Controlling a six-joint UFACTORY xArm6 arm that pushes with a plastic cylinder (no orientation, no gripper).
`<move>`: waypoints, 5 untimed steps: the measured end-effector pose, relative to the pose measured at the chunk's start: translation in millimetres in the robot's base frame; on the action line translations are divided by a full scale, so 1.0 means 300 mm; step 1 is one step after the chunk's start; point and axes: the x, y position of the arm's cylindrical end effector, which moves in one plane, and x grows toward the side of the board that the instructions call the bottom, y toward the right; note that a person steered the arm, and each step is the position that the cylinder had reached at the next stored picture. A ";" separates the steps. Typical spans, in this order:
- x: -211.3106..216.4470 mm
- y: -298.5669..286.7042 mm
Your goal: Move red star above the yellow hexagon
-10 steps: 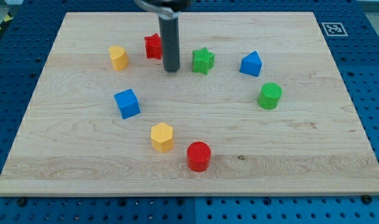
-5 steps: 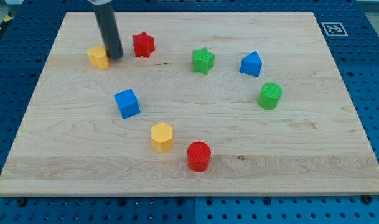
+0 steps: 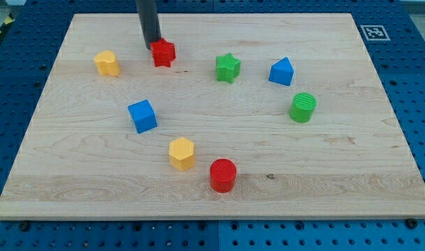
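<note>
The red star [image 3: 163, 53] lies near the view's top, left of centre on the wooden board [image 3: 338, 174]. My tip [image 3: 152, 44] is right at the star's upper left edge, touching or nearly touching it. The yellow hexagon [image 3: 181, 153] lies well below the star, toward the view's bottom, just left of a red cylinder [image 3: 223, 175].
A small yellow block [image 3: 107, 63] lies left of the star. A blue cube [image 3: 142, 116] is between star and hexagon, slightly left. A green star [image 3: 227, 67], a blue block [image 3: 282, 71] and a green cylinder [image 3: 303, 107] lie to the right.
My tip swept left past the red star, pushing the star and the small yellow block left, then came back right to the star's upper left edge.
</note>
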 end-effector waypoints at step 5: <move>0.245 0.087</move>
